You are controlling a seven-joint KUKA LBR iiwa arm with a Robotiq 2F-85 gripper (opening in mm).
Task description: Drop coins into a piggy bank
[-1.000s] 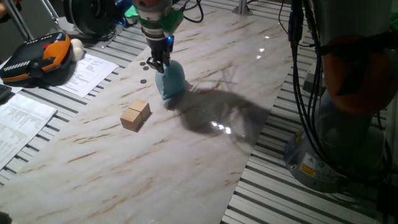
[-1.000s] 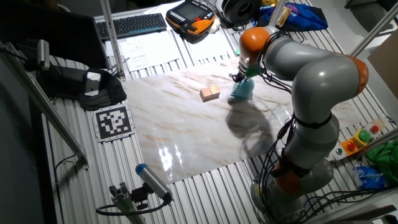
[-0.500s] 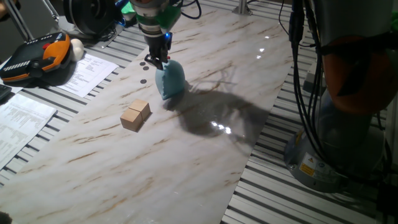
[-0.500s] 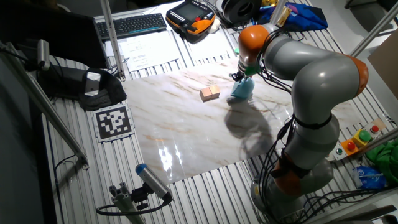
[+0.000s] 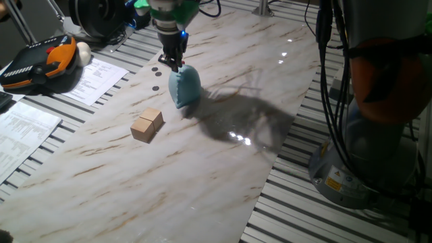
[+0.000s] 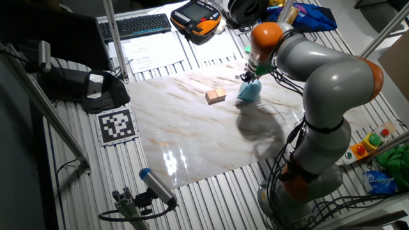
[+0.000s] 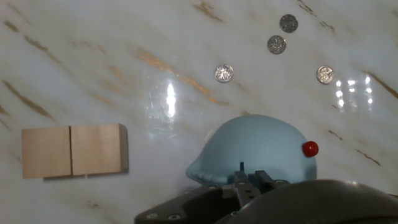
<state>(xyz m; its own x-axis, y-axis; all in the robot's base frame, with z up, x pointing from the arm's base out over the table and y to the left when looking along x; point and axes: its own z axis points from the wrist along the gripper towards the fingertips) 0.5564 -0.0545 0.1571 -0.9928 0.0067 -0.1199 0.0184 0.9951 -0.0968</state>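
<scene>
The light blue piggy bank [image 5: 185, 88] stands on the marble table, and it also shows in the other fixed view [image 6: 248, 93]. In the hand view it [image 7: 261, 151] lies straight under my fingers, with a red dot on its right side. My gripper [image 5: 173, 63] [image 6: 248, 76] [image 7: 250, 179] hovers just above the bank's top. Its jaws are a little apart and closing, with no coin between them. Several loose coins [image 7: 224, 73] [image 5: 156, 68] lie on the table beyond the bank.
Two tan wooden blocks [image 5: 147, 125] [image 7: 71, 151] [image 6: 215, 96] sit side by side to the left of the bank. Papers [image 5: 94, 77] and an orange-and-black pendant [image 5: 40, 62] lie off the marble's far left edge. The arm's base [image 5: 378, 101] stands at the right.
My gripper has risen a little. The bank, loose coins and blocks have not moved.
</scene>
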